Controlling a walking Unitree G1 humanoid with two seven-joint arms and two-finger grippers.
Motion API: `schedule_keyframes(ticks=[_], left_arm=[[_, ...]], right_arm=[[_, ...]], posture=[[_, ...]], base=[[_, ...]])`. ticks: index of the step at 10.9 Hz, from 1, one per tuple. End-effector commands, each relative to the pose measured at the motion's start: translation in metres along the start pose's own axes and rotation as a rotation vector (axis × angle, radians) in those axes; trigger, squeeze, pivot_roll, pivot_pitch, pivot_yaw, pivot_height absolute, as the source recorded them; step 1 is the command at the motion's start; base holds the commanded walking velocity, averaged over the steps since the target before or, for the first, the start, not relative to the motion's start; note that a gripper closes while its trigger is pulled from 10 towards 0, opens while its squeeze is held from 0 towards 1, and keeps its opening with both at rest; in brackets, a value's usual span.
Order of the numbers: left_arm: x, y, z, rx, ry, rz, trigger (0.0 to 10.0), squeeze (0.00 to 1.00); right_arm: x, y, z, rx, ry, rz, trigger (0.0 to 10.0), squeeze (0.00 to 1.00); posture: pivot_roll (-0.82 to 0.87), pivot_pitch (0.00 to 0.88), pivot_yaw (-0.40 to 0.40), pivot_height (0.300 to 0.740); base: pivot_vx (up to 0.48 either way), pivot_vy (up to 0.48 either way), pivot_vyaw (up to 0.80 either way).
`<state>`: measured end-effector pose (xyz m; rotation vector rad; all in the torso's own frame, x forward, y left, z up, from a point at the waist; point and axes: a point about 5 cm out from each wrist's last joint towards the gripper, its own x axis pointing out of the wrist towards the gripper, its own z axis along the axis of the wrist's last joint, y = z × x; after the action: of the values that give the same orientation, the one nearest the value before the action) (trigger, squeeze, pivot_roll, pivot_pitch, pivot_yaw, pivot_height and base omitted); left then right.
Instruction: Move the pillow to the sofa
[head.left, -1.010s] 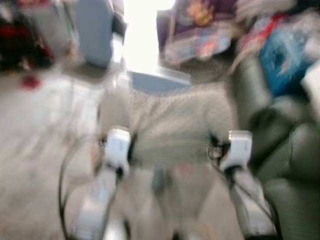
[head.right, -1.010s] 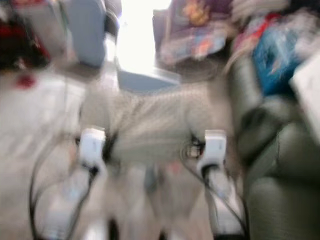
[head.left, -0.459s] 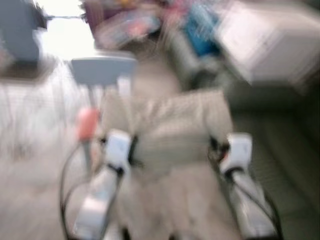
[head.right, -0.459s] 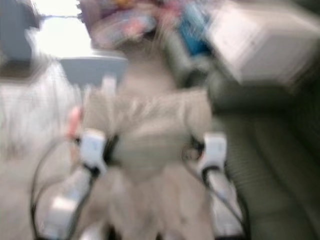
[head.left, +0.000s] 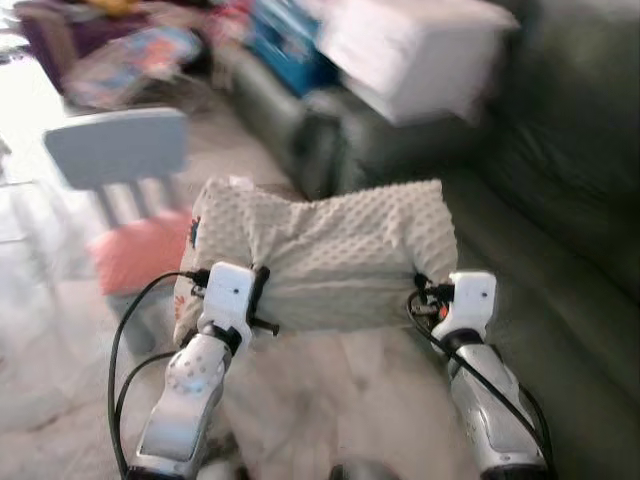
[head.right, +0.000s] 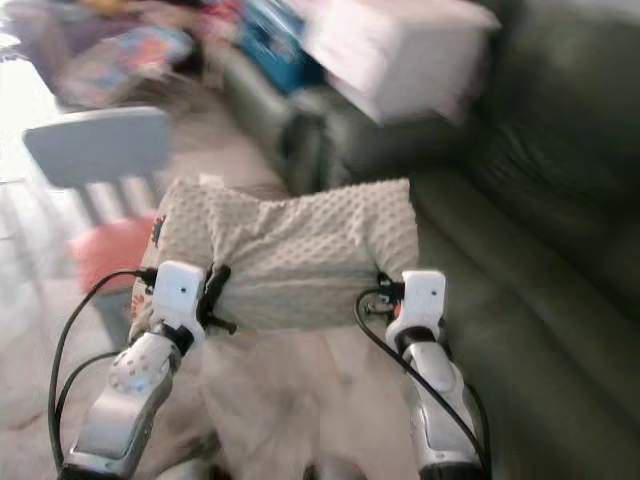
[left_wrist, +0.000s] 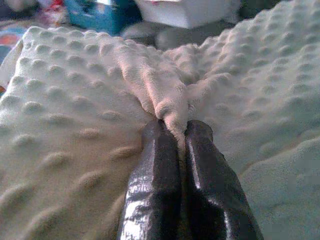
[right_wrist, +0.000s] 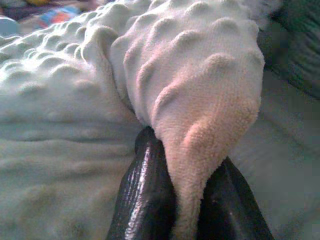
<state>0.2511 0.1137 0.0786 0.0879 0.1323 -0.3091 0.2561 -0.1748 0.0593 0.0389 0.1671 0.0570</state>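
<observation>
Pillow (head.left: 330, 255) stays pinched in both grippers' jaws; the view has swung, sofa (head.left: 560, 250) now alongside.

Cream dotted pillow (head.left: 330, 255) held beside green sofa (head.left: 560, 250)

pillow (head.left: 330, 255): cream fleece cloth with raised dots is being shown, matt and nubbly
sofa (head.left: 560, 200): dark green leather-like covering is being shown, smooth, faintly sheened
left end effector (left_wrist: 175, 137): black fingers are being shown glossy
</observation>
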Motion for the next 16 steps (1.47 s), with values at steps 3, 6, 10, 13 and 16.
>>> schedule_keyframes(ticks=[3,6,10,13,16], left_arm=[[0.0006,0.0010,0.0088,0.020,-0.056,-0.016,10.0,0.00],[0.0044,0.0030,0.0111,-0.013,-0.054,-0.010,10.0,0.00],[0.0065,0.0006,0.0127,-0.019,-0.059,-0.035,10.0,0.00],[0.0052,-0.0045,0.0134,-0.033,-0.065,-0.077,10.0,0.00],[0.0037,-0.0060,0.0121,-0.047,-0.057,-0.089,10.0,0.00]], right_arm=[[0.0014,-0.0040,0.0048,-0.004,-0.021,-0.025,10.0,0.00],[0.0023,-0.0035,0.0046,-0.003,-0.020,-0.023,10.0,0.00],[0.0018,-0.0042,0.0048,-0.004,-0.021,-0.030,10.0,0.00],[-0.0003,-0.0047,0.0036,-0.007,-0.014,-0.034,10.0,0.00],[-0.0026,-0.0053,0.0014,0.005,-0.003,-0.040,10.0,0.00]], posture=[[-0.07,0.000,-0.060,0.740],[-0.07,0.000,-0.057,0.740],[-0.08,0.000,-0.053,0.740],[-0.08,0.000,-0.053,0.740],[-0.09,0.000,-0.052,0.740]], base=[[0.000,0.100,-0.80],[0.000,0.000,-0.80],[0.000,0.000,-0.80],[0.000,0.000,-0.80],[0.000,-0.184,-0.71]])
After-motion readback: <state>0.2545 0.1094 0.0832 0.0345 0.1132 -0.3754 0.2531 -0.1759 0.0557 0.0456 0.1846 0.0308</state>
